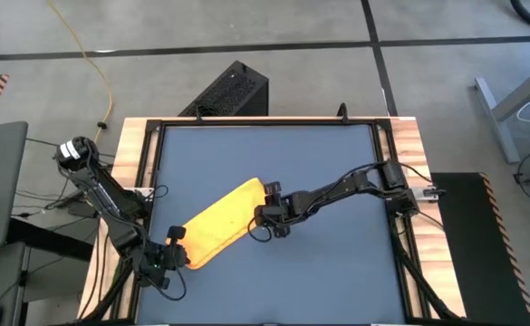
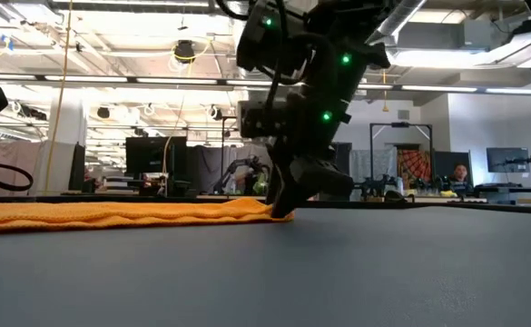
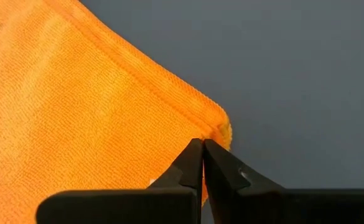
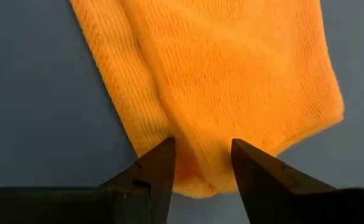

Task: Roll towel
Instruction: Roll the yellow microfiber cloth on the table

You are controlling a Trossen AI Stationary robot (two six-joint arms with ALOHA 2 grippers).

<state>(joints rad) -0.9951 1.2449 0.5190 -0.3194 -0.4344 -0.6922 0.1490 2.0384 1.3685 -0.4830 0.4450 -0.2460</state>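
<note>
The yellow-orange towel (image 1: 219, 222) lies folded flat on the blue-grey tabletop, running slantwise from the near left toward the middle. My left gripper (image 1: 172, 257) is at its near-left end, shut at a corner (image 3: 219, 127). My right gripper (image 1: 266, 210) is at the towel's far-right end, open, pointing steeply down. Its two fingers (image 4: 160, 165) stand over that end of the cloth (image 4: 200, 168), with a strip of towel between them. In the low view the towel (image 2: 111, 213) shows as a low band, with the right gripper (image 2: 281, 211) down at its end. My left gripper has its fingertips (image 3: 194, 155) shut together on the towel's corner edge (image 3: 216, 134), coming slantwise from above. Whether one layer or several lie between them does not show. The towel lies flat on the table. My right gripper's fingertips are down at the towel's end; whether they touch the cloth I cannot tell.
A black frame and wooden border (image 1: 138, 154) ring the tabletop. A black box (image 1: 233, 91) stands on the floor beyond the far edge. Bare tabletop (image 1: 337, 263) stretches to the right of and nearer than the towel.
</note>
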